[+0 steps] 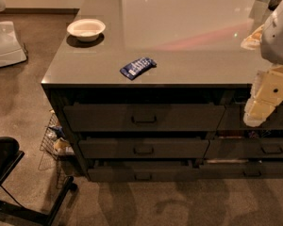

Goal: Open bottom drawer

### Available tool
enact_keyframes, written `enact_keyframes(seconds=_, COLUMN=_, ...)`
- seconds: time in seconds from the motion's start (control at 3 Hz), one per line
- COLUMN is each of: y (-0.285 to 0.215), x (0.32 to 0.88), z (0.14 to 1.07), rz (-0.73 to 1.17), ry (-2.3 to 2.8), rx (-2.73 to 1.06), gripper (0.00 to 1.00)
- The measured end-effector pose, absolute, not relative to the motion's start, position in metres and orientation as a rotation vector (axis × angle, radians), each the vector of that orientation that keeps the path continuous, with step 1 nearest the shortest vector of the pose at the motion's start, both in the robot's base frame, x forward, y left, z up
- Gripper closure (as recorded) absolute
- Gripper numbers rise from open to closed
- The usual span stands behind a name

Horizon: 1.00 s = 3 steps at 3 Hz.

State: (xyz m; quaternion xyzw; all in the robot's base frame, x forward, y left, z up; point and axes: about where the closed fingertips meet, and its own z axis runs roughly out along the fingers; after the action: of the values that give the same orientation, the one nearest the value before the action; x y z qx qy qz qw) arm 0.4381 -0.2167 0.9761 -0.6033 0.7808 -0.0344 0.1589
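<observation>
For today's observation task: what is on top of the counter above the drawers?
A white bowl and a blue packet. The gripper hangs before the right-hand drawers.

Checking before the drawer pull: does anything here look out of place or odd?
Nothing spilled or damaged. A blue packet lies askew on the counter; the gripper hangs at the right, before the right-hand drawers.
</observation>
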Motion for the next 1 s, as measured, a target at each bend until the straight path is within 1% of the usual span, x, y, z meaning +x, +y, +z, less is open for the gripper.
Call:
enact_keyframes(seconds=0.33, y=-0.217, x=0.438, z=0.976, rz=-0.098, ry=2.232, rx=-1.725, gripper=0.00)
enact_keyframes(seconds=0.67, y=-0.206, x=0.440, z=0.947, rz=-0.076, ry=2.236, rx=-1.717, gripper=0.00)
enact_keyframes(seconds=1.0, y=-0.188, x=0.437, z=0.875, rz=-0.038, ry=2.209, rx=-1.712, gripper=0.00)
